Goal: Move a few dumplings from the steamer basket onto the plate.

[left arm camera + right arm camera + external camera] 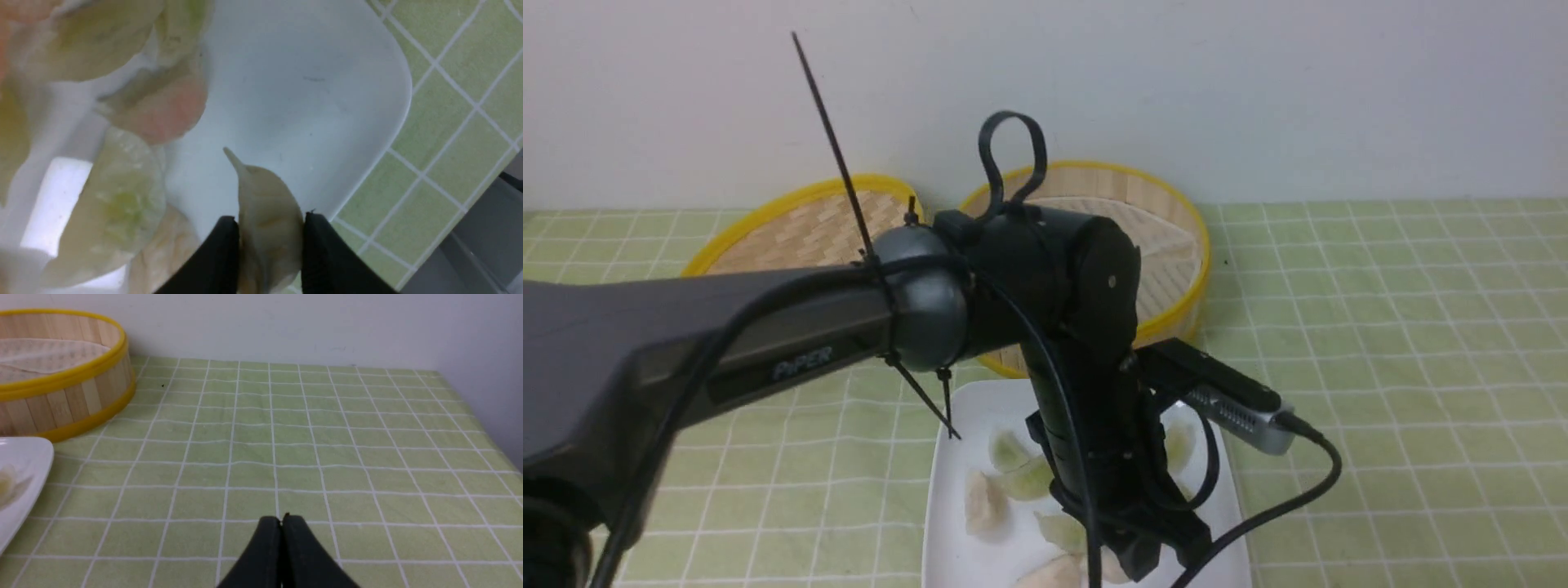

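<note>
My left gripper [270,222] is shut on a pale whitish dumpling [267,204] and holds it just above a corner of the white plate [306,81]. Several other dumplings lie on the plate, among them a green-tinted one [118,204] and a pink one [163,110]. In the front view the left arm reaches over the plate [952,498], where dumplings [984,502] show beside the wrist. The steamer basket [1168,245] stands behind the plate; only its pale liner shows inside. My right gripper [281,522] is shut on nothing, well above the cloth to the right of the basket [61,400].
The shallow woven lid [800,229] lies to the left of the basket by the wall. A green checked cloth [1405,343] covers the table. The left arm's camera cable [1282,506] hangs over the plate's right edge. The table's near edge [482,228] lies just past the plate's corner.
</note>
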Robot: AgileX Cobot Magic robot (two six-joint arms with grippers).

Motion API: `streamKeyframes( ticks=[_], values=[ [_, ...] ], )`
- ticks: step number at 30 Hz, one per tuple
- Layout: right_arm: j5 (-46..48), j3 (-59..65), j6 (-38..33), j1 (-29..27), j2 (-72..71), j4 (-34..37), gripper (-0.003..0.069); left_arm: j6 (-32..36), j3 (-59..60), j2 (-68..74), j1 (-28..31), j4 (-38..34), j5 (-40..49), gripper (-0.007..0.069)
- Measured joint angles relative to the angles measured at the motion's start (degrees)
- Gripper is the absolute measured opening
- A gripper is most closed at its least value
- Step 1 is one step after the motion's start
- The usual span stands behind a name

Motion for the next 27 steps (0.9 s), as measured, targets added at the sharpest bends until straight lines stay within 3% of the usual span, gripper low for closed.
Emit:
streamKeyframes(
  ticks=[4,11,14,16,21,23,27],
  values=[
    [0.00,0.00,-0.11,0.00,0.00,0.00,-0.0015,0.00,0.00,1.28,-0.08,-1.20,-1.68,0.0214],
    [0.00,0.00,-0.16,0.00,0.00,0.00,-0.0015,0.00,0.00,1.44,-0.08,-1.20,-4.31,0.0398],
    [0.00,0.00,-0.16,0.00,0.00,0.00,-0.0015,-0.40,-0.89,1.44,-0.08,-1.20,-4.08,0.0398],
    [0.00,0.00,-0.16,0.00,0.00,0.00,-0.0015,-0.83,-1.69,1.34,-0.08,-1.13,-3.80,0.0366],
    [0.00,0.00,-0.16,0.00,0.00,0.00,-0.0015,-1.41,-5.26,-4.52,-0.08,0.06,-3.68,0.0071],
    [0.00,0.00,-0.17,0.00,0.00,0.00,-0.0015,-1.54,-5.71,-8.80,-0.08,1.02,-4.14,0.0021],
    [0.00,0.00,-0.17,0.00,0.00,0.00,-0.0015,-3.06,-5.77,-19.92,-0.08,4.34,-6.19,-0.0006]
  ],
)
